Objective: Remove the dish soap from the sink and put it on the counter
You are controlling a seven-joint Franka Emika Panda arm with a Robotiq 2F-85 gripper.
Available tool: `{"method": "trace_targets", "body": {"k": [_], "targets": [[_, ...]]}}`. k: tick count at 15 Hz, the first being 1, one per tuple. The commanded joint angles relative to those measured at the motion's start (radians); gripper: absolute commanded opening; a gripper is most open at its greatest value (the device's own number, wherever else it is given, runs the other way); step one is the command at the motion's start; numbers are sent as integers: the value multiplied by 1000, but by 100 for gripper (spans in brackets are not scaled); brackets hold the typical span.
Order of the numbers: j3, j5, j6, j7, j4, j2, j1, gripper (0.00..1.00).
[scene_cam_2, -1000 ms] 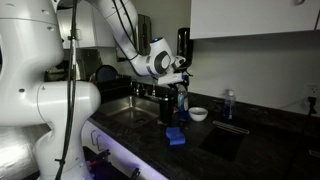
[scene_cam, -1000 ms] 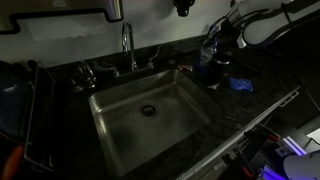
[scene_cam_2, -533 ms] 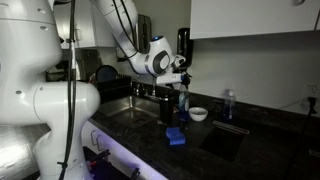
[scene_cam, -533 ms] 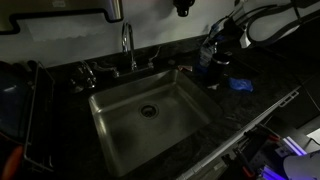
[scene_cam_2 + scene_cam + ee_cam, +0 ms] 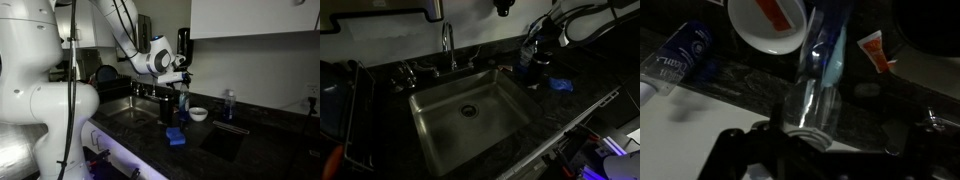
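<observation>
The dish soap point(image 5: 526, 58), a clear bottle of blue liquid, stands upright on the dark counter to the right of the sink point(image 5: 440, 130). It also shows in an exterior view, the dish soap point(image 5: 183, 103) beside the sink point(image 5: 122, 113). My gripper point(image 5: 534, 48) hovers over its top, the fingers straddling the neck. In the wrist view the dish soap point(image 5: 820, 70) runs up between the dark fingers of my gripper point(image 5: 812, 140), which stands open, with a gap on the right side.
A white bowl point(image 5: 198, 114) and a blue sponge point(image 5: 176, 137) lie on the counter close to the bottle. The faucet point(image 5: 448, 45) rises behind the basin. A blue-labelled bottle point(image 5: 675, 60) lies nearby. A dish rack point(image 5: 340, 110) stands past the sink.
Arm and bottle stay in place; the fingers are clearly wider apart around the bottle than a second ago.
</observation>
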Motion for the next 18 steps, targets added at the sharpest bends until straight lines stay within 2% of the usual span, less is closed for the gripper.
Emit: {"method": "trace_targets", "body": {"k": [1,3,6,15,16,17,18], "targets": [[-34,-187,-68,146,96,86,-7,100],[-68,-305,-117,236,124,84,16,100],[-80,-450,-198,338,133,32,38,100],[-19,-624,-337,436,110,-169,62,100],[158,-589,-335,406,105,-170,-111,100],[197,-590,-345,403,101,-192,-140,100],[272,-581,-350,394,95,-211,-203,100]]}}
